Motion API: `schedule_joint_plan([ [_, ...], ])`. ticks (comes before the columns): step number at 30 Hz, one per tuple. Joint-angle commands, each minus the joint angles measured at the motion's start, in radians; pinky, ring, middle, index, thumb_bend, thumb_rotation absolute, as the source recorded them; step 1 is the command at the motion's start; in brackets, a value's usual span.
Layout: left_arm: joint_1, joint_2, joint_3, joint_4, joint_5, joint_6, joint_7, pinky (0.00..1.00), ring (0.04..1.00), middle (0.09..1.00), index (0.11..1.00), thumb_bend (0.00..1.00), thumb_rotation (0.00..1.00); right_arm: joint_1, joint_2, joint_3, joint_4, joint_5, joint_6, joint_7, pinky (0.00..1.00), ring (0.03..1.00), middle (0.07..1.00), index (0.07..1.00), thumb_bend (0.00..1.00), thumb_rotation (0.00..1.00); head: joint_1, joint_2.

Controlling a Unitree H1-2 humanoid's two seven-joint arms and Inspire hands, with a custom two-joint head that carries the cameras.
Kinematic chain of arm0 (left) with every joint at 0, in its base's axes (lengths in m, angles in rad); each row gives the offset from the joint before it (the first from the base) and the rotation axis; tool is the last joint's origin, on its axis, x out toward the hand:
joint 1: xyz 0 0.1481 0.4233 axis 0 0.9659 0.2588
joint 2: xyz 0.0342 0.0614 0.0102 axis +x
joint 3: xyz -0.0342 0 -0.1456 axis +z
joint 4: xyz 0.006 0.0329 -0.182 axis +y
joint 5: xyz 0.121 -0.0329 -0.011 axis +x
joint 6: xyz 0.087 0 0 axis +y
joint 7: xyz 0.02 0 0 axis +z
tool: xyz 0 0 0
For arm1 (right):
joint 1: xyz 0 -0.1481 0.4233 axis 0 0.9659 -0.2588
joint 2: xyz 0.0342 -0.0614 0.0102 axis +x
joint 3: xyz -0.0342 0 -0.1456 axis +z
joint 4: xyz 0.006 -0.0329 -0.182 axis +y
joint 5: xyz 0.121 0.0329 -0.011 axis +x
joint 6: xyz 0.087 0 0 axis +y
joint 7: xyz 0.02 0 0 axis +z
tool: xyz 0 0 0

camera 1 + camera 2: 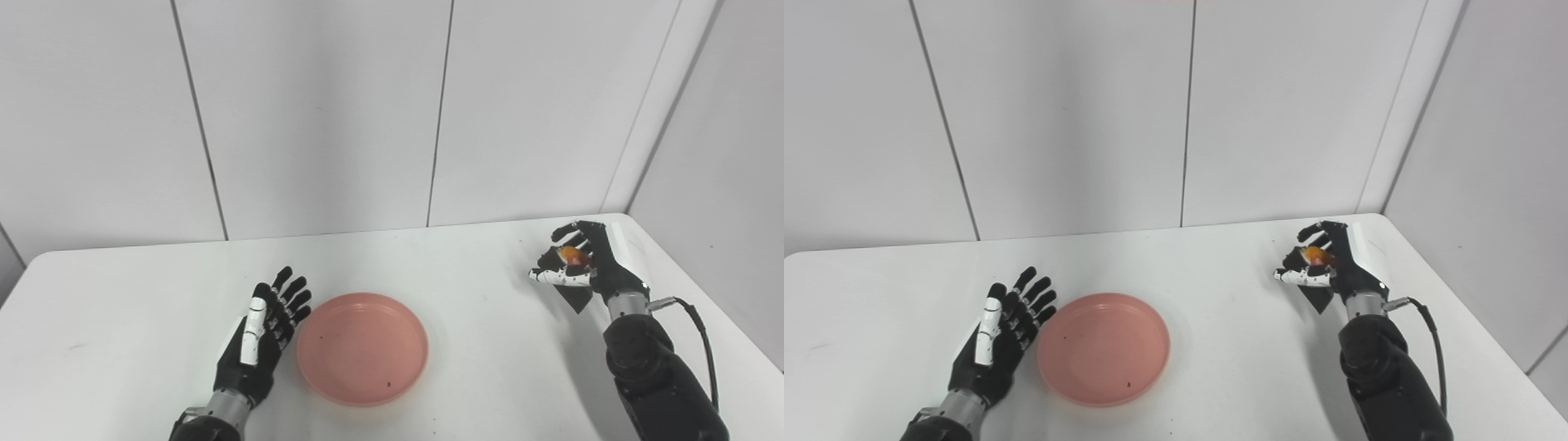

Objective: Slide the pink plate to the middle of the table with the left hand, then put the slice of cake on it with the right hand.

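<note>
On table (490,294), pink plate (362,348) holds only specks.

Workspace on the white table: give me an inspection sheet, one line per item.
Surface: white table, bare apart from the plate; a faint mark near its left edge.
Job's things: pink plate lies flat near the middle, empty but for a few dark specks; slice of cake is held off the table at the right.
Clutter: nothing seen.
Hands: left hand is open, fingers spread, just left of the plate rim; right hand is shut on the cake.
Cables: one black cable runs from the right wrist down the arm.
Surroundings: plain white panelled walls behind and at the right.
</note>
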Motion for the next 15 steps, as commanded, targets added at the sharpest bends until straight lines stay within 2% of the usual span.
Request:
schedule_joint_plan([
  [1,0.053,-0.015,-0.012,0.049,0.013,0.007,0.01,0.96,0.955,0.962,0.965,0.7,1.0,-0.019,-0.014,-0.003,-0.066,-0.011,-0.041,-0.011,0.24,0.31,0.419,0.51,0.52,0.0,0.022,0.003],
  [6,0.05,-0.025,-0.018,0.057,0.025,-0.007,0.016,0.96,0.962,0.969,0.969,0.71,1.0,-0.009,0.006,0.004,-0.136,0.013,-0.028,0.03,0.27,0.34,0.451,0.516,0.52,0.0,0.046,0.007],
  [9,0.049,-0.033,-0.022,0.059,0.035,-0.011,0.028,0.96,0.959,0.968,0.965,0.72,1.0,0.002,0.008,0.025,-0.157,0.029,-0.105,0.047,0.27,0.336,0.463,0.506,0.52,0.0,0.073,0.013],
  [11,0.049,-0.04,-0.022,0.057,0.041,-0.009,0.04,0.95,0.952,0.962,0.959,0.72,0.99,0.006,0.013,0.044,-0.178,0.039,-0.149,0.065,0.24,0.293,0.424,0.506,0.52,0.0,0.089,0.016],
  [13,0.049,-0.048,-0.022,0.056,0.043,-0.012,0.048,0.94,0.945,0.956,0.955,0.71,0.98,0.008,0.02,0.057,-0.196,0.056,-0.173,0.083,0.22,0.274,0.409,0.507,0.52,0.0,0.104,0.019],
  [15,0.047,-0.054,-0.023,0.057,0.047,-0.011,0.057,0.94,0.942,0.953,0.952,0.71,0.98,0.005,0.034,0.086,-0.234,0.04,-0.17,0.112,0.19,0.246,0.398,0.5,0.51,0.0,0.119,0.021],
])
